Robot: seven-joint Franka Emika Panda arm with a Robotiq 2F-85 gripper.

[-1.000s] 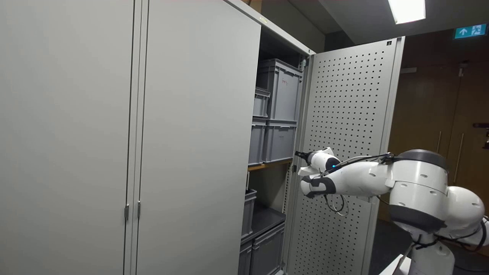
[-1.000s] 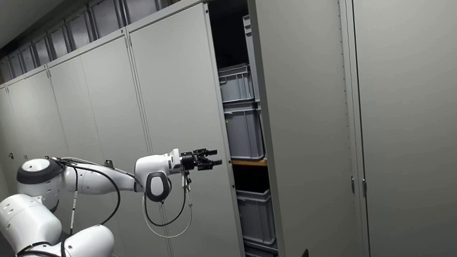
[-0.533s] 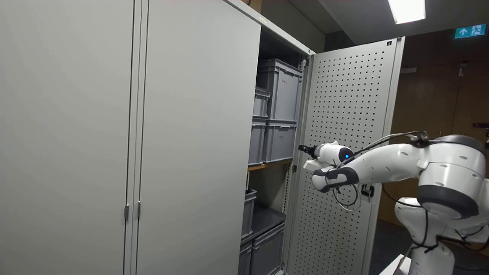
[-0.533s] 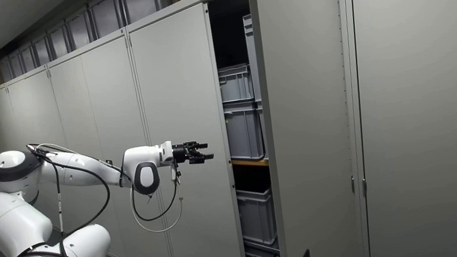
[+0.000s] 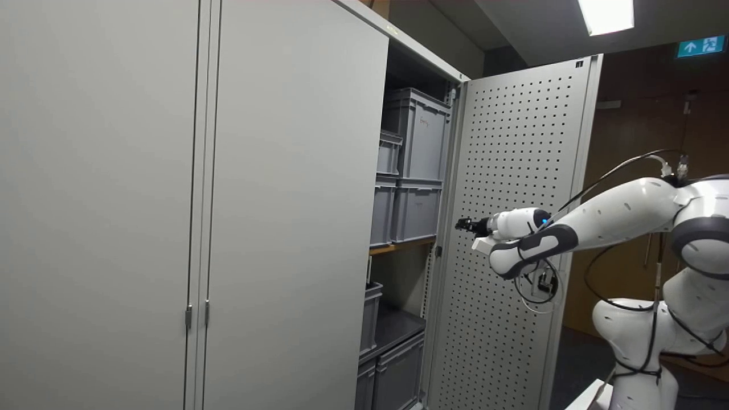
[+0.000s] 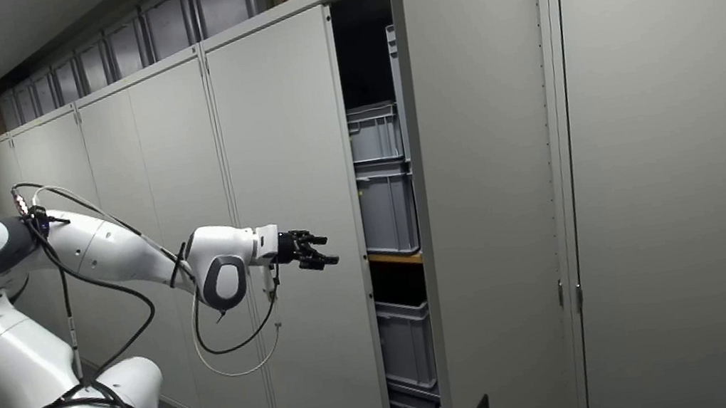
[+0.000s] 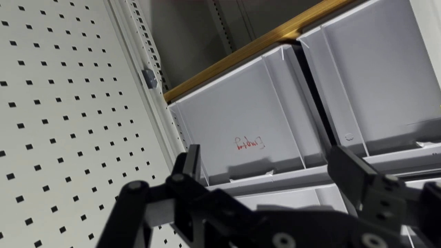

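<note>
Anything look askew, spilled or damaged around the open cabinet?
Nothing looks askew, spilled or damaged. The red writing on a gray bin reads upside down in the wrist view, apparently because that picture is inverted: an exterior view shows the shelf board beneath that bin.

Tall cabinets [image 6: 282, 144] and grey bins [image 5: 426, 142] make this probably a storeroom.

Got one robot arm [image 5: 615, 213] with one tool [image 7: 265, 148], two fingers [image 7: 346, 175] on it; seven grey bins [image 5: 418, 213] I can make out inside the cabinet [image 5: 410, 42] in an exterior view; one holey door [image 5: 512, 142]; one wooden shelf edge [image 5: 401, 246]; one exit sign [image 5: 701, 46]; one red word [image 7: 249, 143] in the wrist view
</note>
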